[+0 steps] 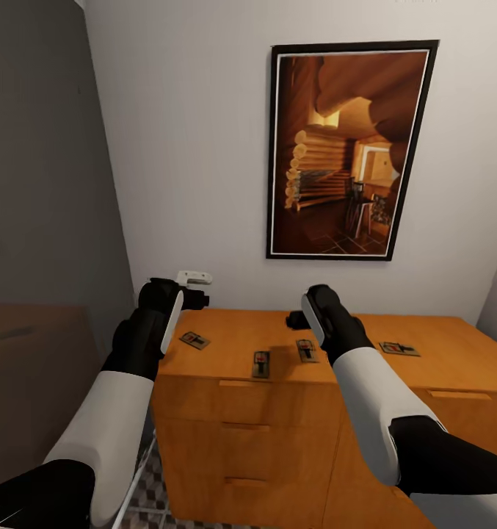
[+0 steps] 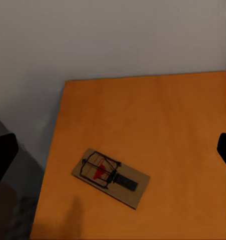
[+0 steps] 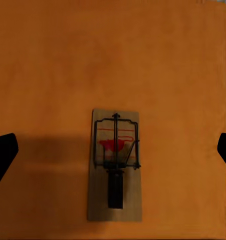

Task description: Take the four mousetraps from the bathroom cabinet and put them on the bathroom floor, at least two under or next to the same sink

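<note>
Four mousetraps lie flat on the top of the orange-brown cabinet, all apart from each other: the leftmost mousetrap near the left edge, the second mousetrap close to the front edge, the third mousetrap just beside the right arm, and the fourth mousetrap further right.

The left gripper hangs above the leftmost trap with its fingers wide apart. The right gripper hangs above the third trap, fingers also wide apart, touching nothing.

A framed picture hangs on the wall behind. A strip of the patterned bathroom floor shows left of the cabinet.
</note>
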You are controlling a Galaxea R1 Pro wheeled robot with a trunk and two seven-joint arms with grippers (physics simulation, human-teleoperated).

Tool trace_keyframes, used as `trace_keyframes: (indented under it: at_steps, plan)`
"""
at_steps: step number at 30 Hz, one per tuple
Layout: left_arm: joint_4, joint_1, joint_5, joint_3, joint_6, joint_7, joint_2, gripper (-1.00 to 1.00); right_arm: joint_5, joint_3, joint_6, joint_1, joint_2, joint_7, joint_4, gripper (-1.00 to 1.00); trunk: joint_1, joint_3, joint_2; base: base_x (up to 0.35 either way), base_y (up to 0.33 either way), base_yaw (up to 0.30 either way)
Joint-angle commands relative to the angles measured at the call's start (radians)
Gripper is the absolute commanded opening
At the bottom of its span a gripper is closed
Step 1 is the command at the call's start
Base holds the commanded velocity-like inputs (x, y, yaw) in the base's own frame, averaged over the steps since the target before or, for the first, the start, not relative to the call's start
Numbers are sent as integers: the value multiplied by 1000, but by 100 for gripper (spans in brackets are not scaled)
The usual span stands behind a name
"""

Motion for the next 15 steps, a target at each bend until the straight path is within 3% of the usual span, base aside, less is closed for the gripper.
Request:
trace_keyframes:
  at_steps: [1, 6, 15]
  plan:
    - [-1, -1, -1, -1, 4, 2, 0, 100, 3, 0, 4, -1, 1, 0, -5, 100, 0, -1, -1, 0, 0, -210]
    - [-1, -1, -1, -1, 4, 2, 0, 100, 3, 0, 4, -1, 1, -1, -17, 100, 0, -1, -1, 0, 0, -110]
    - [-1, -1, -1, -1, 4, 2, 0, 100, 3, 0, 4, -1, 1, -1, -21, 100, 0, -1, -1, 0, 0, -20]
